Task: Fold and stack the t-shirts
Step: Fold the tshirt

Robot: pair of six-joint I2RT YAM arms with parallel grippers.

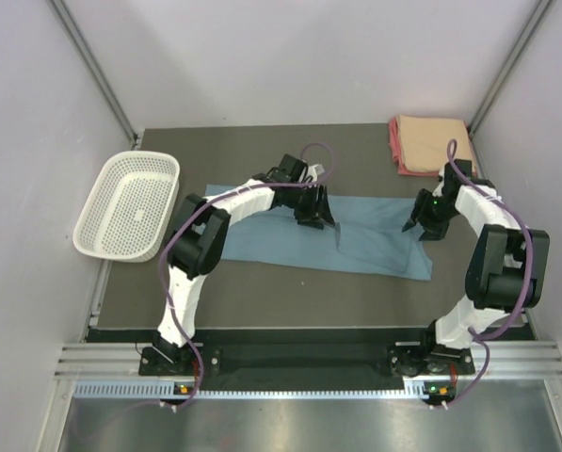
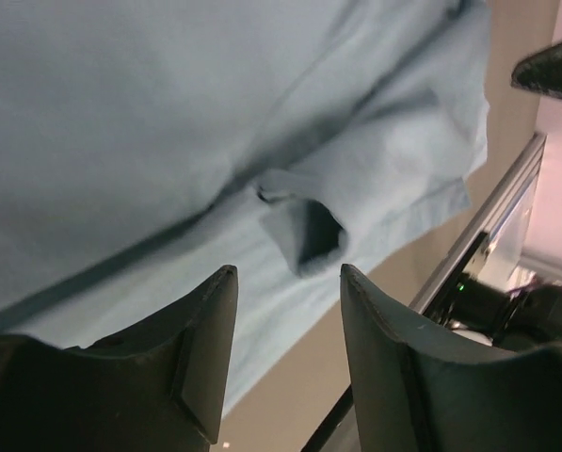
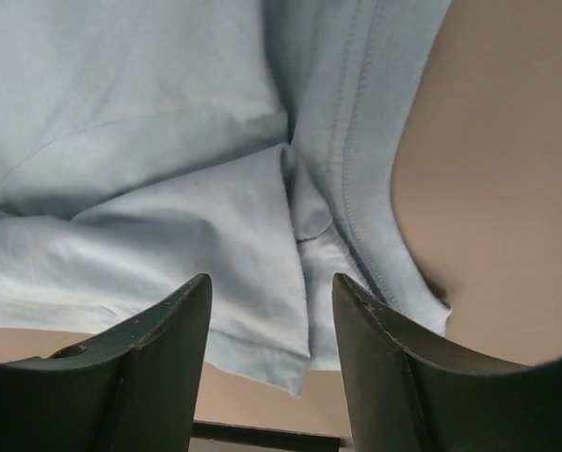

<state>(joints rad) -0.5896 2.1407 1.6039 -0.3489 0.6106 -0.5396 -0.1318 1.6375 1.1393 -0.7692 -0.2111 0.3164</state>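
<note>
My left gripper [image 1: 322,219] and right gripper [image 1: 412,226] hang open and empty over the blue-grey t-shirt [image 1: 375,247], spread at table centre. I judge they are spaced to pinch it for a fold. The folded peach t-shirt [image 1: 433,139] lies at one o'clock.

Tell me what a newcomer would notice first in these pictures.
A long blue shirt lies spread across the middle of the dark table. The left gripper and right gripper hover over it with jaws open. A folded tan shirt rests on a pink shirt at the far right corner, and a white basket stands at the left edge.
</note>
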